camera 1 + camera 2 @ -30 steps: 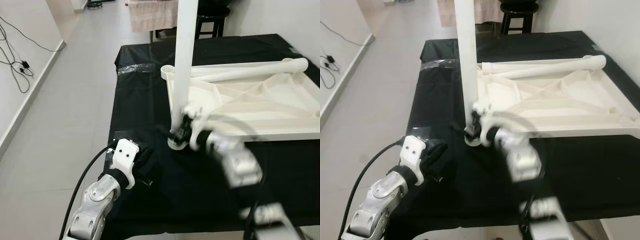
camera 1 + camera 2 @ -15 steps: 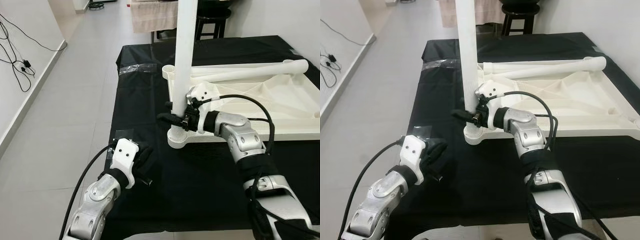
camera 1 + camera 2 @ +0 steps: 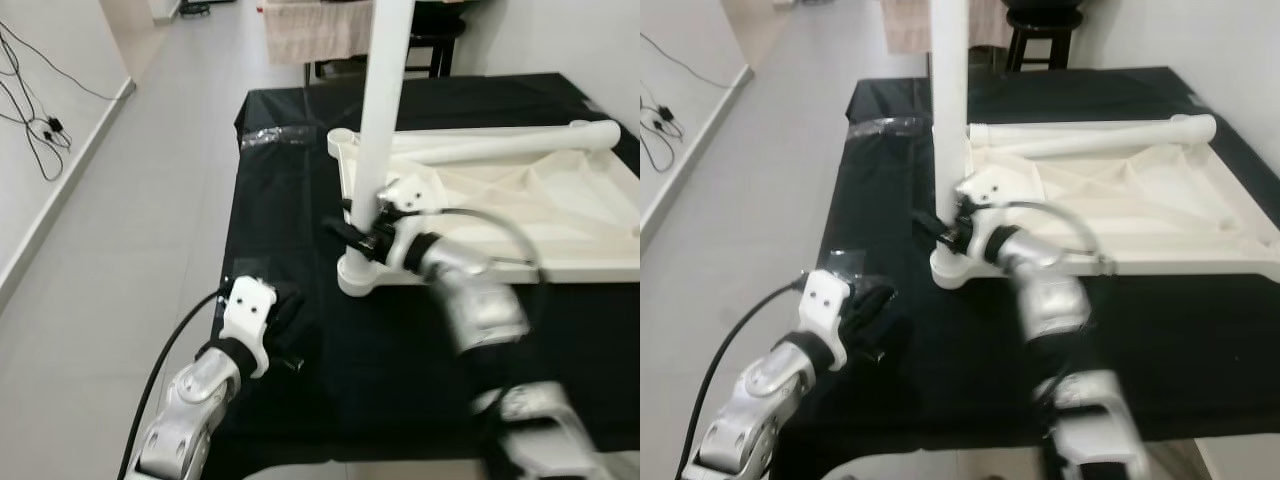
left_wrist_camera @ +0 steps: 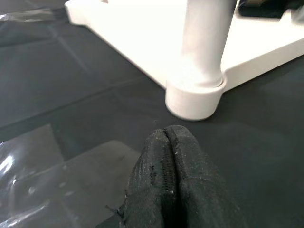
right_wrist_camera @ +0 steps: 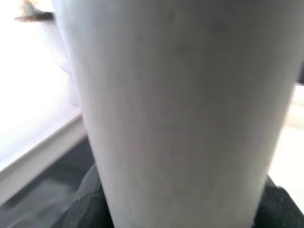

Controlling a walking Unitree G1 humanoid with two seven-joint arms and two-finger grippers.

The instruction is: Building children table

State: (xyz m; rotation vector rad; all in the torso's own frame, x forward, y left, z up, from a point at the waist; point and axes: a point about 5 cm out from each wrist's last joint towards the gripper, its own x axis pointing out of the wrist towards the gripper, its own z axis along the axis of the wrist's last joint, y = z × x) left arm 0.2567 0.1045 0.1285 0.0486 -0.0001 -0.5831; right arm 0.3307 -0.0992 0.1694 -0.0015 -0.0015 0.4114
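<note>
White children's table top lies upside down on the black-covered bench, ribbed underside facing up. One white leg stands upright in the round corner socket at the near left corner of the top, its upper end running out past the frame. A second white leg lies flat along the far edge of the top, reaching from the far left socket to the right.

Right tool sits low on the upright leg, just above the socket, black fingers clamped round the leg; right wrist view has the leg's white shaft right up against the camera with dark finger pads at both lower edges. Right forearm motion-blurred.

Left tool rests low over the black cloth at the near left part of the bench, fingers pressed together with nothing between them, pointing toward the socket and apart from it. Clear plastic film lies on the cloth beside it. More clear film at the bench's far left.

Beyond the bench: grey tiled floor, black cables by the left wall, a dark stool, beige cloth hanging at the far end.
</note>
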